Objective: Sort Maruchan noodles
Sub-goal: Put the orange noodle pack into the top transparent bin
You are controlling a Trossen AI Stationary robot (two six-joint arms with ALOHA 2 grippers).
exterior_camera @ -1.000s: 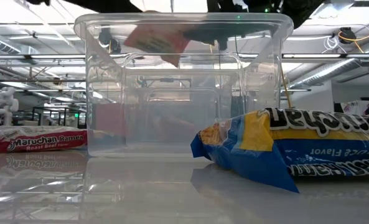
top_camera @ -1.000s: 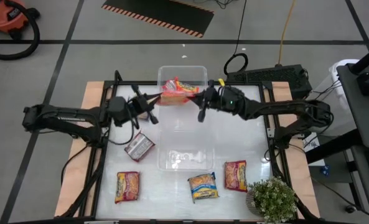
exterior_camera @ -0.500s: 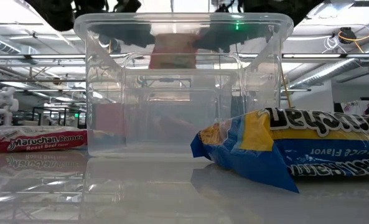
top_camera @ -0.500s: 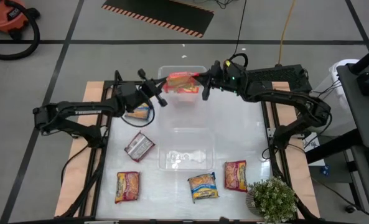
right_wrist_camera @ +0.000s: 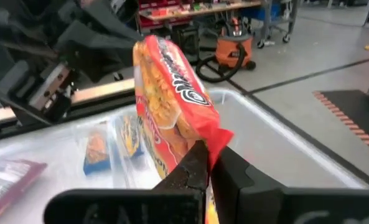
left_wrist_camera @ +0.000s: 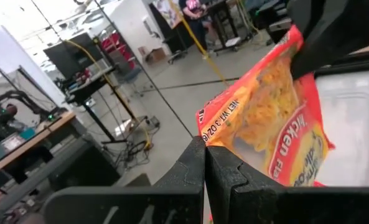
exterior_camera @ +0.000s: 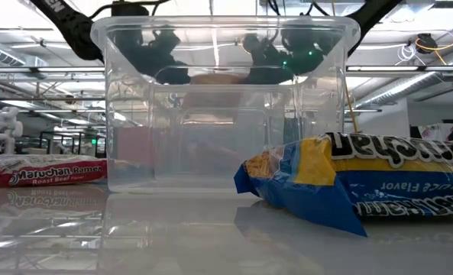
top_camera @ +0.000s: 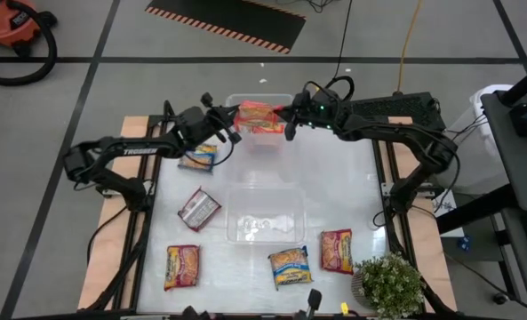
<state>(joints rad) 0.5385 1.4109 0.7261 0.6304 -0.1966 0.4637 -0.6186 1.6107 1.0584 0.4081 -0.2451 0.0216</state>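
Nearest, along the bottom of the high view: an orange-yellow packet (top_camera: 182, 266) lower left, a blue-yellow packet (top_camera: 291, 266) and a red packet (top_camera: 336, 250) lower centre, beside a potted plant (top_camera: 388, 284). Just above these, a clear bin (top_camera: 264, 215) mid-frame, with a silver-red packet (top_camera: 198, 209) to its left. Higher, left of centre, another blue-yellow packet (top_camera: 197, 158) lying flat.

At upper centre, an orange chicken packet (top_camera: 259, 115) held over the far bin (top_camera: 287, 101), pinched from both sides. Risk as judged: tearing or crumpling if the arms pull apart; a tilted drop onto the rim if one side lets go early and the other swings it.

Left gripper (left_wrist_camera: 205, 163) closed tight, clamping the packet's near corner. Right gripper (right_wrist_camera: 207, 163) likewise closed, pinching the opposite sealed edge, packet standing upright above its fingers.
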